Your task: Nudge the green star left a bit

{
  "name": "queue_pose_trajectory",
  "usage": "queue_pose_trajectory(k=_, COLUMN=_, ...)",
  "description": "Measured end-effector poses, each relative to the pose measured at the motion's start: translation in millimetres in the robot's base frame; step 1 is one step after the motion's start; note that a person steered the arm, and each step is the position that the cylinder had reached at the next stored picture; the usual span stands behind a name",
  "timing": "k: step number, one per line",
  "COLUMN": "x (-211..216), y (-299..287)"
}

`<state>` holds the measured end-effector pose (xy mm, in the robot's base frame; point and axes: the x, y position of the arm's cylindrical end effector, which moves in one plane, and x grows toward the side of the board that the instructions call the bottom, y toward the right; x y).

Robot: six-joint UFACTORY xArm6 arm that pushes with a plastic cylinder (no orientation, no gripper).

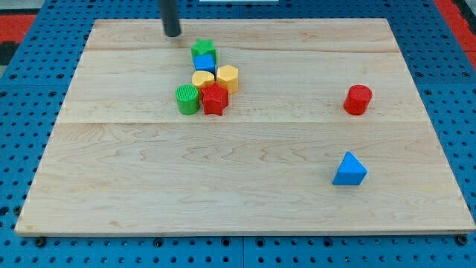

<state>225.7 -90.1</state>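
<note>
The green star (203, 49) sits near the view's top centre-left, at the top of a tight cluster of blocks. Right below it is a blue block (205, 62), then a yellow block (202, 79), a yellow hexagon (227, 77), a red star (215, 99) and a green cylinder (187, 98). My tip (172, 34) is a dark rod coming down from the view's top edge. It stands up and to the left of the green star, a short gap away, not touching it.
A red cylinder (358, 99) stands at the view's right. A blue triangle (349, 170) lies at the lower right. The wooden board (238, 201) rests on a blue pegboard surface (15, 112).
</note>
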Motion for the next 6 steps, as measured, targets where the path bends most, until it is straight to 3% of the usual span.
queue_pose_trajectory(k=1, x=18, y=69)
queue_pose_trajectory(k=2, x=34, y=79)
queue_pose_trajectory(k=3, x=27, y=-4)
queue_pose_trajectory(k=4, x=25, y=-43)
queue_pose_trajectory(k=5, x=-1, y=-2)
queue_pose_trajectory(k=6, x=32, y=48)
